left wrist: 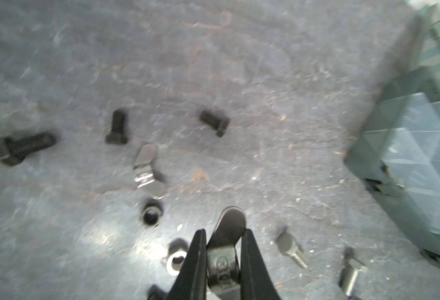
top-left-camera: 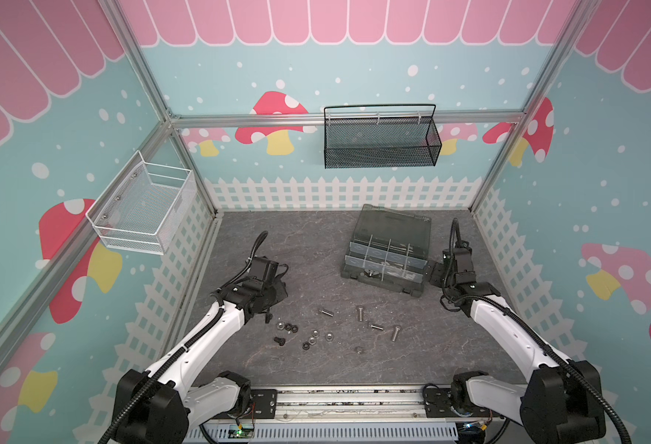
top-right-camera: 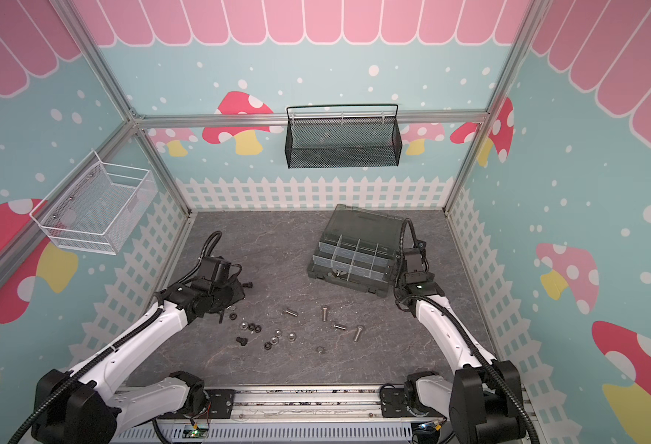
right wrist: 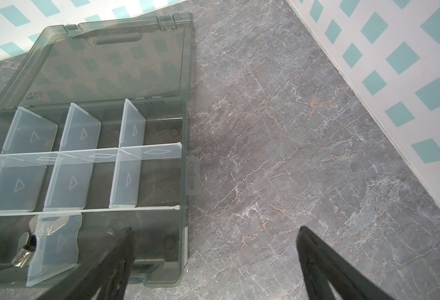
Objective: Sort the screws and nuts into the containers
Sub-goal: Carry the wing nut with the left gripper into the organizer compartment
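Left gripper is clamping a wing nut across its hub, long axis running along the fingers, one wing poking past the tips. Lifted or not: cannot tell, view blurred. Nuts and screws are lying loose on the table around the jaws. Box is sitting open to the right of and beyond these jaws in both top views, a second wing nut lying in its front row. Right gripper is hanging spread wide, empty, straddling the box's end wall: nearer, but the left is holding the part.
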Controlling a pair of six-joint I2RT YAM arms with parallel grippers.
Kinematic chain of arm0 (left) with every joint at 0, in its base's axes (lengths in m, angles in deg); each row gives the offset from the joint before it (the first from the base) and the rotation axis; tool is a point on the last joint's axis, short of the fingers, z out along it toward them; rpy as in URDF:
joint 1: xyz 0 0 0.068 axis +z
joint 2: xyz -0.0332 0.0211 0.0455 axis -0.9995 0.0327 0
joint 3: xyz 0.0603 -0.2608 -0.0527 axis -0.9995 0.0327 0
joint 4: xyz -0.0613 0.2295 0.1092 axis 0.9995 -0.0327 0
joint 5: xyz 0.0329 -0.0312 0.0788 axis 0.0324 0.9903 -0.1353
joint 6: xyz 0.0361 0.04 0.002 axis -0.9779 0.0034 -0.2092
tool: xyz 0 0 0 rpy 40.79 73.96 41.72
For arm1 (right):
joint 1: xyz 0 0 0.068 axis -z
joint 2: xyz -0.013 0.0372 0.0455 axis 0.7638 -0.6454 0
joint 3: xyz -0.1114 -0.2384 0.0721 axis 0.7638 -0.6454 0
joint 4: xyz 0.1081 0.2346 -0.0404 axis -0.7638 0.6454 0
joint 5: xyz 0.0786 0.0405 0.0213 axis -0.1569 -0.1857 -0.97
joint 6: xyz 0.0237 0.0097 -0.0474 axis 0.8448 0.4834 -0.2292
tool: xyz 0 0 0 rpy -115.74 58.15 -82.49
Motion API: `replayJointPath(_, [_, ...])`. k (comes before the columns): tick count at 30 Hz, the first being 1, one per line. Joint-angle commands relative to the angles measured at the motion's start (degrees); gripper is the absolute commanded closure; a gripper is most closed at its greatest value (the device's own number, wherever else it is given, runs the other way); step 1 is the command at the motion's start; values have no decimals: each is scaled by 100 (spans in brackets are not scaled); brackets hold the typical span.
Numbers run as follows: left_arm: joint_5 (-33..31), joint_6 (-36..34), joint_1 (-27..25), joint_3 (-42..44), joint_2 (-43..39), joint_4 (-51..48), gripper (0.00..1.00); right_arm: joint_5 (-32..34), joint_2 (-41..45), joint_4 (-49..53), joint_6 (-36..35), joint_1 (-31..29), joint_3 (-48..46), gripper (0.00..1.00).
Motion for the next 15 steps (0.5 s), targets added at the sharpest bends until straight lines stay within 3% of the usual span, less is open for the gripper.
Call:
replayJointPath(1, [104,-236,-521,-545,690,759,100,-82,-57,27,104,17,90,2])
replayJointPath(8, [561,-857,-1468,-2476,2699,1216,100,-43,47,200,136,11,114,2])
replayJointPath(15, [931,-1051,-1761,-3749,3981,1173,100,-44,157,269,180,17,-25,2])
